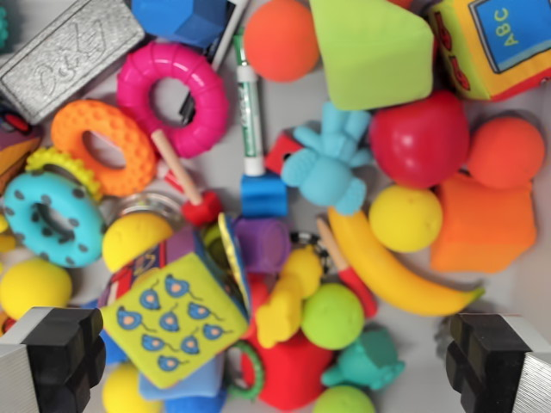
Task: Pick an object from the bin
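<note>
Spread wide, the gripper (275,366) holds nothing, its 2 black fingertips (65,348) at the bottom corners above the bin (525,301) of toys. Around the yellow banana (387,267): a blue figure (327,163) above-left, a red ball (419,138) above, a green ball (331,316) below-left, and a yellow patterned cube (172,318) far left.

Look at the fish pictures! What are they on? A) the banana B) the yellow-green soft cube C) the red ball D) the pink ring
B: the blue fish are printed on the yellow-green soft cube, low in the wrist view's left half.
</note>
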### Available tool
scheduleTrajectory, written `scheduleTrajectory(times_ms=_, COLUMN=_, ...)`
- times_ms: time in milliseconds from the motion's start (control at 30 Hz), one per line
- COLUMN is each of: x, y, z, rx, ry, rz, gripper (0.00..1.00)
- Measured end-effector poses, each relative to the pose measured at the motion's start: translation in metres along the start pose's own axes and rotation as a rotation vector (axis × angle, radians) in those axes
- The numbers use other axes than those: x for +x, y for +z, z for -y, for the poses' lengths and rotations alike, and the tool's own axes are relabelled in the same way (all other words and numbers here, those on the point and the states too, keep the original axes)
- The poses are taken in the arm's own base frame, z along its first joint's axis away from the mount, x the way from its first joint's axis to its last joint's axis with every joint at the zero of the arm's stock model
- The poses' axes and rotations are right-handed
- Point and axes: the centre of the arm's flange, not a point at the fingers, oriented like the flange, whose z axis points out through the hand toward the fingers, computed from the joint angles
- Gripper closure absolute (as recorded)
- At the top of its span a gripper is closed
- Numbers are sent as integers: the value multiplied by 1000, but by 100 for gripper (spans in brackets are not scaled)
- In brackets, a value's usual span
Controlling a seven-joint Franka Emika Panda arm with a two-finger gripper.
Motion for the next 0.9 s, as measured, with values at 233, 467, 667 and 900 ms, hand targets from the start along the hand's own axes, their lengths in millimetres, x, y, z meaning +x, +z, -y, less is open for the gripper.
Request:
scheduleTrajectory(times_ms=233, x=-6, y=7, z=-1, rx=0, ry=46, rz=0, gripper=0)
scheduleTrajectory(times_ms=467, x=-15, y=16, z=-3, rx=2, ry=109, rz=1, gripper=0)
scheduleTrajectory(times_ms=667, x=-25, y=25, z=-5, rx=4, ry=177, rz=1, gripper=0)
scheduleTrajectory(times_ms=900, x=-36, y=38, z=-7, rx=6, ry=266, rz=2, gripper=0)
